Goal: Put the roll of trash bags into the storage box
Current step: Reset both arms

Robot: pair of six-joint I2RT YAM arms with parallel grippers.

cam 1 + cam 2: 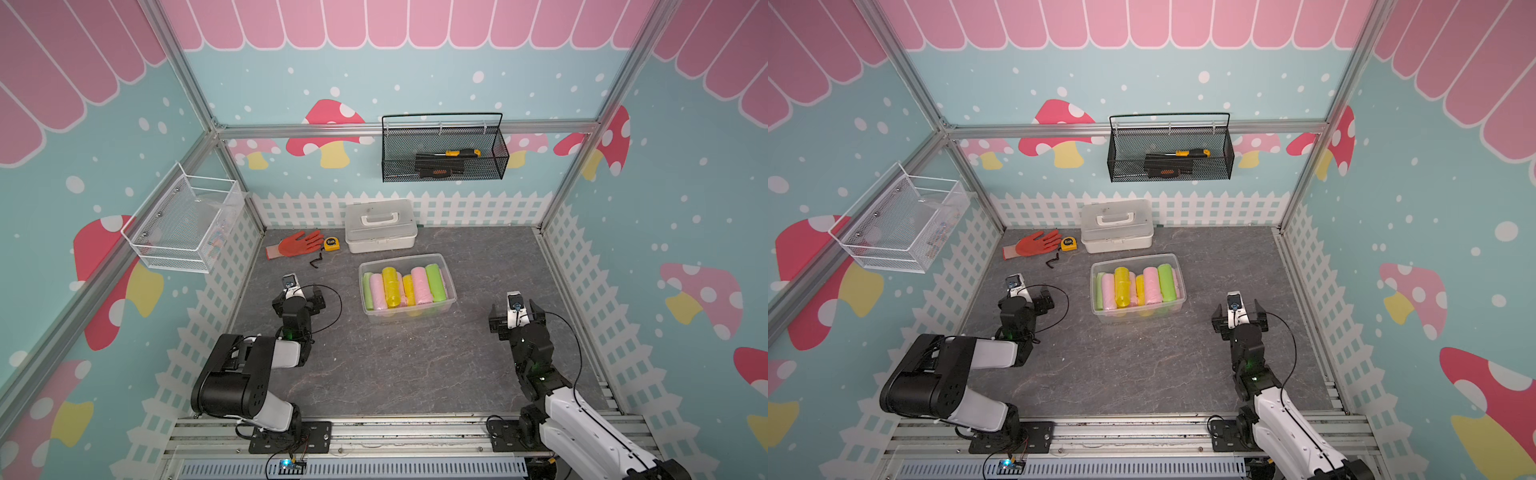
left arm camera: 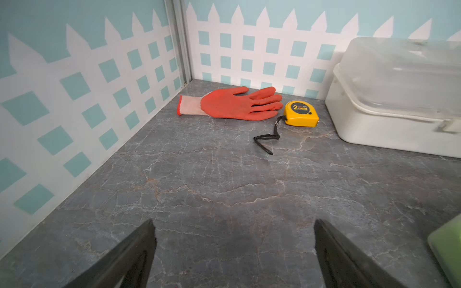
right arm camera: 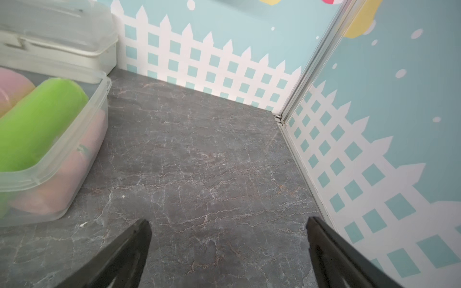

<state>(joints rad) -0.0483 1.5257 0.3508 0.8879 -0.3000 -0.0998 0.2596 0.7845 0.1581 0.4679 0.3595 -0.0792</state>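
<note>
The clear storage box [image 1: 450, 286] [image 1: 1180, 286] stands mid-table. Several rolls of trash bags lie side by side inside it, among them a yellow roll [image 1: 390, 286], a pink roll [image 1: 419, 284] and a green roll [image 1: 435, 282] [image 3: 37, 124]. Every roll I see is in the box. My left gripper [image 1: 301, 291] [image 2: 233, 222] hovers left of the box, open and empty over bare table. To the right of the box my right gripper [image 1: 515, 311] [image 3: 228, 220] is open too, nothing between its fingers. The box's near corner [image 3: 74, 139] shows in the right wrist view.
A white case [image 1: 380, 226] with a translucent lid sits behind the box by the back wall. An orange glove [image 1: 297, 245] and a yellow tape measure [image 1: 331, 243] lie at the back left. A black mesh basket [image 1: 444, 153] hangs on the back wall, a white wire basket [image 1: 183, 224] on the left wall.
</note>
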